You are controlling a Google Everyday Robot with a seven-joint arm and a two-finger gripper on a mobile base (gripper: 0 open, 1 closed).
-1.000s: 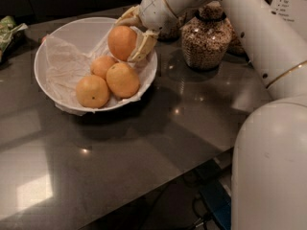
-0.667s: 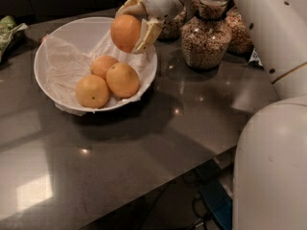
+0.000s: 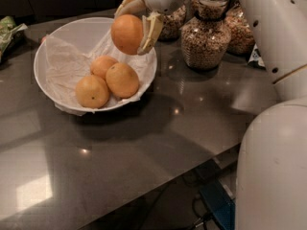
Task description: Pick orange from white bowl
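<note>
Spanning the frame: dark desk (image 3: 144,152). On it at left sits the white bowl (image 3: 72,25), paper-lined, with three oranges (image 3: 122,79) lying inside. Behind its right rim stand glass jars (image 3: 206,37). The gripper (image 3: 130,32) hangs above that rim, at top centre. The orange (image 3: 127,33) is clear of the bowl, pinched between the two fingers (image 3: 151,30), one on each side of it.

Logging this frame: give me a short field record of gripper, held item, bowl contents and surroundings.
gripper: two-finger gripper, shut on the large deep-orange round fruit
fruit position: in the air, above the jar-side rim of the wide white paper-lined bowl
left in bowl: three smaller oranges
nearby: filled glass jars on the dark table
</note>
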